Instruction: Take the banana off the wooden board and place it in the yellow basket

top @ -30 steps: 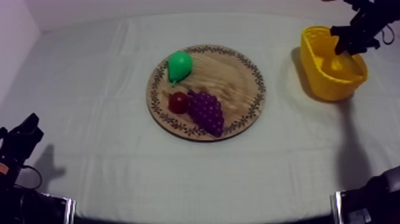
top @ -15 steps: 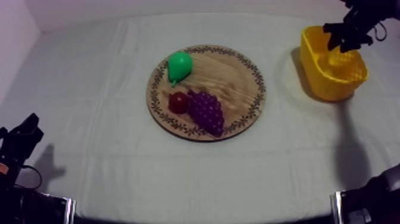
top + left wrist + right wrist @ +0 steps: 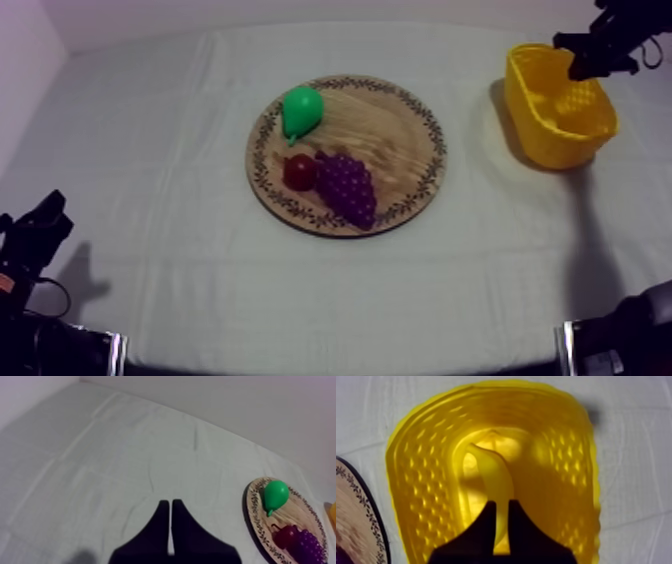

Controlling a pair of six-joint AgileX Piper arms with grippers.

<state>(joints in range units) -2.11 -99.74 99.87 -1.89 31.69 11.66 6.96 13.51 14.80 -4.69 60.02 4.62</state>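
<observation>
Right wrist view: the curved yellow toy banana (image 3: 493, 476) lies inside the yellow perforated plastic basket (image 3: 426, 476), on its floor w/ one end up toward the far wall. It is seen through the slim gap between the two black fingers of the right end effector (image 3: 501, 508), which are parted a little and grip nothing. Top view puts that end effector above the basket's far rim, at the right side of the cloth-covered bench (image 3: 150, 150), well apart from the round wooden board with a patterned rim (image 3: 400, 120), where the green toy pear (image 3: 301, 108), purple bunch of grapes (image 3: 347, 187) and small red fruit (image 3: 300, 172) sit. Left end effector (image 3: 171, 511), fingers pressed together in a narrow wedge, hangs over a bare stretch of bench, apart from the board. Delivery looks done; the risks now lie in the retreat. Main one: a low or sideways exit could catch a finger on the rim & tip or drag the light basket, poss. spilling the banana. Lesser: a dip downward could nudge the banana, b/c the fingers sit right over it. A straight lift before any swing should avoid both.
</observation>
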